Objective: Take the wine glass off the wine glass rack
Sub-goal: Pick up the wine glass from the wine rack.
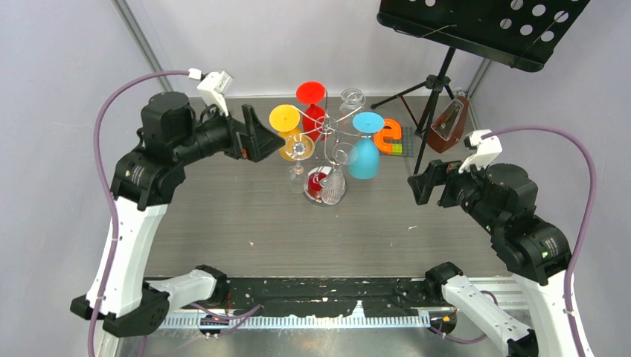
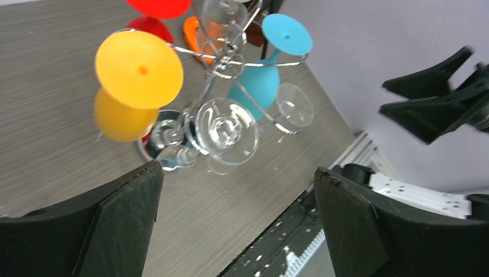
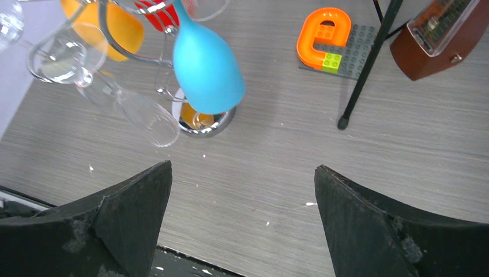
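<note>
The chrome wine glass rack (image 1: 328, 134) stands at the middle back of the table on its round mirrored base (image 3: 203, 124). Several wine glasses hang upside down from its arms: yellow (image 1: 286, 125), red (image 1: 312, 100), blue (image 1: 364, 152) and clear ones (image 1: 300, 150). My left gripper (image 1: 274, 137) is open just left of the rack, close to the yellow glass (image 2: 138, 68), with a clear glass (image 2: 226, 130) ahead of its empty jaws (image 2: 237, 168). My right gripper (image 1: 415, 184) is open to the rack's right, apart from the blue glass (image 3: 207, 63), holding nothing (image 3: 243, 167).
A black tripod music stand (image 1: 476, 26) rises at the back right, one leg (image 3: 363, 69) planted near the rack. An orange toy letter on a brick plate (image 1: 390, 136) and a brown metronome (image 1: 448, 128) sit beside it. The table's front rail (image 1: 312, 301) runs between the arm bases.
</note>
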You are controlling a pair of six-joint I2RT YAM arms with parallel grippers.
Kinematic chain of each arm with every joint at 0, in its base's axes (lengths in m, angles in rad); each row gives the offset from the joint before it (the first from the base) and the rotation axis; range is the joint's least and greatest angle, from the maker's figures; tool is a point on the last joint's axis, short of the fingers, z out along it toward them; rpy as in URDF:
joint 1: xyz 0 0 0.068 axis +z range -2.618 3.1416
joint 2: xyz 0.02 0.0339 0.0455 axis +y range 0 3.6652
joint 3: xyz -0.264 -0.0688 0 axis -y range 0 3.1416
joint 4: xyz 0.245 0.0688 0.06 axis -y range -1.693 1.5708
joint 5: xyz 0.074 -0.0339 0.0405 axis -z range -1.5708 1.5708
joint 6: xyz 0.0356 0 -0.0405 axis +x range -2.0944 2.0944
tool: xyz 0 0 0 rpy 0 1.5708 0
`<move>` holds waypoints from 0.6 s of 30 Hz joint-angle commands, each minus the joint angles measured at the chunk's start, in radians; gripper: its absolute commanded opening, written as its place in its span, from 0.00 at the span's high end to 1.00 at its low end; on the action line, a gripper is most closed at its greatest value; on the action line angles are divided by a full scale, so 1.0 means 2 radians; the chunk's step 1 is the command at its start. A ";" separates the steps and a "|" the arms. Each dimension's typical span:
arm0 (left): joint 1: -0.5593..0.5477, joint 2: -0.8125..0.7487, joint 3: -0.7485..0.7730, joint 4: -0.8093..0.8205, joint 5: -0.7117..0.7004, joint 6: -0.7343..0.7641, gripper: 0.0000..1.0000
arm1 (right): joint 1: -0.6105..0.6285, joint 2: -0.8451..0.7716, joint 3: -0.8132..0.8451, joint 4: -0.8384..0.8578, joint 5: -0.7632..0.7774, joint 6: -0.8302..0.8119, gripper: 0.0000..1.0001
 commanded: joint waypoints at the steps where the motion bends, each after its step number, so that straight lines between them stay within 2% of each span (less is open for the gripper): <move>1: 0.005 -0.032 -0.032 -0.028 -0.055 0.052 0.00 | 0.001 0.037 0.047 0.004 -0.036 0.022 0.00; 7: 0.007 -0.087 -0.100 -0.030 -0.101 0.070 0.00 | 0.001 0.080 0.074 0.019 -0.103 0.066 0.03; 18: 0.007 -0.188 -0.217 -0.014 -0.182 0.090 0.00 | 0.001 0.110 0.046 0.114 -0.147 0.187 0.11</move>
